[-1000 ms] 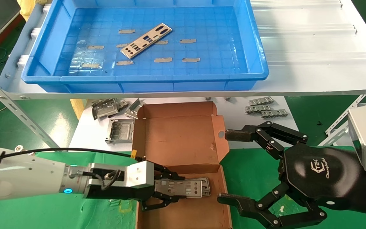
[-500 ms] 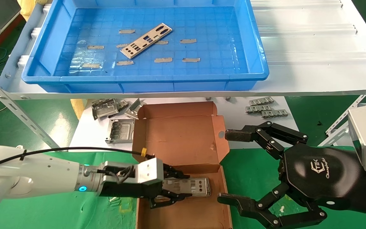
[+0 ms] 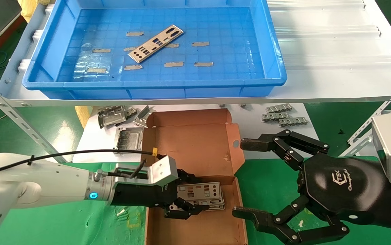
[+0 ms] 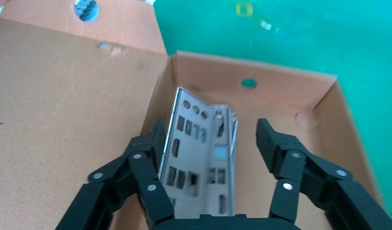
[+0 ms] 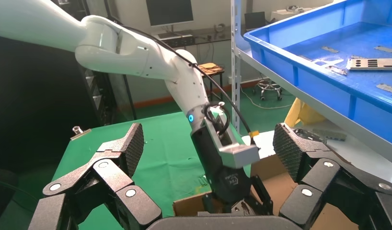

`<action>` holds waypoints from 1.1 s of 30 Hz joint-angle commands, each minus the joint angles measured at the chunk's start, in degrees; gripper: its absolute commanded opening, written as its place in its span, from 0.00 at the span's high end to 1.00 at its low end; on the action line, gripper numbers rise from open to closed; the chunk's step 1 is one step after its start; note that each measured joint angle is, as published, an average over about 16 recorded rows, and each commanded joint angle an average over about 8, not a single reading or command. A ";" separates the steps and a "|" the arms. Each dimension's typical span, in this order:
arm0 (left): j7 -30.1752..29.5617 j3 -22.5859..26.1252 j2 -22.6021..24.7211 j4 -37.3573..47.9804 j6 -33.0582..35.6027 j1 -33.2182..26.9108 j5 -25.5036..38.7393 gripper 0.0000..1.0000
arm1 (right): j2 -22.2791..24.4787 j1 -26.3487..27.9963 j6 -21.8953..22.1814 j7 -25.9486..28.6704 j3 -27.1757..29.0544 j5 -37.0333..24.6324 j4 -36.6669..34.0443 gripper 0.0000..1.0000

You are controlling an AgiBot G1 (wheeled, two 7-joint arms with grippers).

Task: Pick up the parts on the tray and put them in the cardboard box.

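One silver punched part [image 3: 156,43] lies at a slant on the floor of the blue tray [image 3: 273,78] on the upper shelf. Below it stands the cardboard box [image 3: 192,146] with its lid folded back. My left gripper [image 3: 190,194] is inside the box, open. A part [image 3: 200,190] stands tilted on its long edge between the fingers. In the left wrist view that part [image 4: 199,153] leans against one finger [image 4: 146,158] and is apart from the other. More parts [image 3: 216,205] lie flat beneath it. My right gripper [image 3: 243,178] hangs open and empty just right of the box.
Several grey tape strips [image 3: 174,64] are stuck to the tray floor. Folded grey brackets [image 3: 120,117] and small grey pieces [image 3: 284,115] lie on the white board behind the box. A slanted metal strut [image 3: 12,112] carries the shelf at the left.
My left gripper has pushed farther into the box and opened. The part it held flat now stands tilted on edge, loose between the fingers. The right arm has not moved.
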 commanded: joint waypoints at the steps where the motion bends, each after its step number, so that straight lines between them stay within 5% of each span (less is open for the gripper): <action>1: -1.00 -0.19 0.02 1.20 1.49 -0.45 -0.49 0.00 | 0.00 0.00 0.00 0.00 0.00 0.00 0.00 0.00; 13: -4.93 -0.88 -1.83 3.79 10.22 -1.76 -2.66 0.00 | 0.00 0.00 0.00 0.00 0.00 0.00 0.00 0.00; 25: -8.83 -1.06 -9.47 -12.30 12.45 4.33 -13.40 0.00 | 0.00 -0.01 0.01 0.00 0.00 0.00 -0.01 0.00; 33: -9.12 -1.11 -10.15 -13.70 12.54 5.02 -14.70 0.00 | 0.01 -0.01 0.02 0.00 0.01 0.01 -0.02 0.00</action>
